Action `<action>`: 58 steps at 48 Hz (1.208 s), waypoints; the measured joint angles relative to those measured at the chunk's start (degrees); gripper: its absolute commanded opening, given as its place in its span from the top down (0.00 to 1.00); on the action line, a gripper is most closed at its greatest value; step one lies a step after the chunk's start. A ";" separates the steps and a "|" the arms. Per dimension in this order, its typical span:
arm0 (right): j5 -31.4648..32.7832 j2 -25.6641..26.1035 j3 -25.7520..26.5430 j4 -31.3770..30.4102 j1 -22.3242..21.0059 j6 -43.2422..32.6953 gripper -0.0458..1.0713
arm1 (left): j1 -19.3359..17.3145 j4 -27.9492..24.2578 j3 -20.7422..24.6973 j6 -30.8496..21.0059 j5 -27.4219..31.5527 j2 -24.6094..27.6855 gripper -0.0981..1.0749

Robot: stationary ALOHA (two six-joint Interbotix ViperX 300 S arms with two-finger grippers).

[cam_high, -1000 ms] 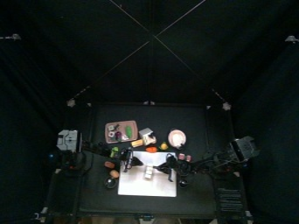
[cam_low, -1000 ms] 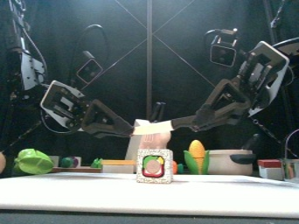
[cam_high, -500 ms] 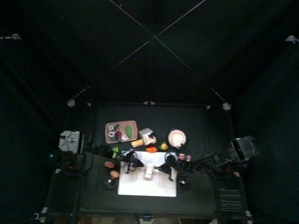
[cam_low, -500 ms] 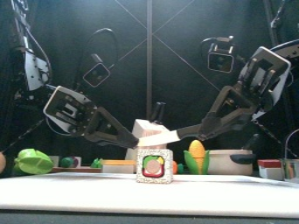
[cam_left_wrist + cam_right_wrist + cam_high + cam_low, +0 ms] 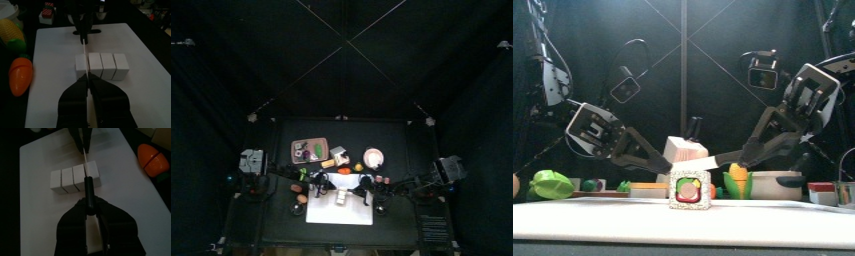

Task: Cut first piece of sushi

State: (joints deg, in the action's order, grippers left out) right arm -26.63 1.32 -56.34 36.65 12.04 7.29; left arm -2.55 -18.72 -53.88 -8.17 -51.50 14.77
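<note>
The sushi is seen lying mid-board, a knife is held clamped at each end by the left gripper and right gripper above the first seam, and a straight downward press is judged needed next.

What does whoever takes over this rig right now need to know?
Left end effector: shut on one end of the knife.
Right end effector: shut on the knife's other end, facing the left one across the cutting board.
Sushi: lies in the middle of the board, all four segments together.
Done: knife gripped by both arms, blade lined up over the seam in front of the rear end segment, just above the roll.
Left: press the blade down through that seam and part the first piece.
</note>
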 measured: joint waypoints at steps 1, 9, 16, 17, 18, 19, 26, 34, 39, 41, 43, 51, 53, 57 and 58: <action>0.09 0.00 0.00 0.00 0.00 0.00 0.67 | 0.00 0.00 0.00 0.00 0.00 0.00 0.57; 0.00 0.00 0.00 0.00 0.09 -0.09 0.67 | 0.09 0.00 0.00 -0.09 0.00 -0.09 0.57; 0.09 -0.09 0.09 -0.09 0.26 -0.09 0.67 | 0.62 -0.26 -0.09 0.00 0.09 -0.26 0.57; 0.00 -0.09 0.09 -0.09 0.35 0.00 0.67 | 0.70 -0.35 0.00 0.00 0.09 -0.26 0.57; 0.09 -0.09 0.09 -0.18 0.44 0.00 0.67 | 0.70 -0.44 0.00 -0.09 0.00 -0.35 0.57; 0.09 -0.09 0.09 -0.18 0.53 0.00 0.67 | 0.79 -0.62 0.00 0.00 0.09 -0.35 0.57; 0.09 0.00 0.18 -0.26 1.14 0.00 0.67 | 0.88 -1.58 0.00 0.00 -0.09 -0.35 0.57; 0.00 -0.09 0.18 -0.09 1.49 -0.09 0.68 | 0.79 -2.46 0.09 0.00 -0.26 -0.35 0.57; -0.09 -0.09 0.18 0.00 1.49 -0.09 0.68 | 0.62 -2.64 0.09 0.00 -0.26 -0.35 0.57; -0.09 -0.09 0.09 -0.09 1.41 -0.09 0.68 | 0.53 -2.55 0.09 0.00 -0.26 -0.35 0.57; -0.09 -0.09 0.09 0.00 1.41 -0.09 0.68 | 0.53 -2.64 0.09 0.09 -0.26 -0.44 0.57; -0.09 -0.09 0.09 0.00 1.41 0.00 0.68 | 0.44 -2.64 0.09 0.09 -0.26 -0.35 0.57; -0.09 -0.09 0.09 -0.09 1.41 -0.09 0.68 | 0.44 -2.64 0.09 0.00 -0.26 -0.35 0.57; -0.18 -0.09 0.00 -0.09 1.32 -0.09 0.68 | 0.35 -2.64 0.09 0.09 -0.26 -0.35 0.57; -0.18 -0.09 0.00 0.00 1.32 -0.09 0.68 | 0.35 -2.64 0.09 0.09 -0.26 -0.35 0.57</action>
State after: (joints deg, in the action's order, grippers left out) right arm -26.81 1.23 -56.34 36.65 13.36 7.21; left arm -2.20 -21.36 -53.79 -8.09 -51.77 14.41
